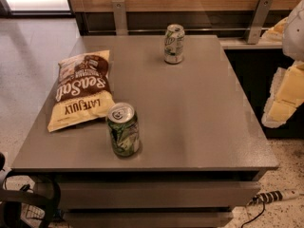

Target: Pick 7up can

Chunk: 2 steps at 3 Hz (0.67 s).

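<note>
The 7up can (174,43), pale whitish-silver with green lettering and a silver top, stands upright near the far edge of the grey table (199,122), a little right of centre. My gripper (283,99) shows as pale yellow and white parts at the right edge of the view, off the table's right side, well apart from the can and nearer the camera than it. It holds nothing that I can see.
A darker green can with white streaks (123,129) stands near the table's front edge, left of centre. A chip bag (80,89) lies flat on the left side. A wooden wall with metal brackets runs behind. A power strip (273,196) lies on the floor at the right.
</note>
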### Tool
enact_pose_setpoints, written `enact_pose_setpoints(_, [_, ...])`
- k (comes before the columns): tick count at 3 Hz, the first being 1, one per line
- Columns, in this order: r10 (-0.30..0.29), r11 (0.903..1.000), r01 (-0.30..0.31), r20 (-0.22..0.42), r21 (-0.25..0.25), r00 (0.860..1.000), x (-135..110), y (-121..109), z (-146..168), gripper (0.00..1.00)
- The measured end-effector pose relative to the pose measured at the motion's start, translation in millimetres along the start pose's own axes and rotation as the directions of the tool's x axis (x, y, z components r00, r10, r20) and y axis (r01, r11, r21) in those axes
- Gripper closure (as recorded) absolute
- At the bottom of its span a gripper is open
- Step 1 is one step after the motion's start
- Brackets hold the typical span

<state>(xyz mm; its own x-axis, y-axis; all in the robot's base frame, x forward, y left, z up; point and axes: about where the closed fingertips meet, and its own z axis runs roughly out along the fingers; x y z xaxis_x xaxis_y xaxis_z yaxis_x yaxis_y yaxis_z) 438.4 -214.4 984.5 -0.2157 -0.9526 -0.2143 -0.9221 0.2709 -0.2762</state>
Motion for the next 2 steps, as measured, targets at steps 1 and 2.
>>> enact_pose_setpoints(1, [0.002,1.0000,-0.002,0.002,0.004,1.000,-0.2,-0.8,-0.5,0.00])
enact_pose_setpoints(2, [0.052,0.9978,-0.055,0.063,0.038,0.997,-0.2,-21.0,8.5,0.00])
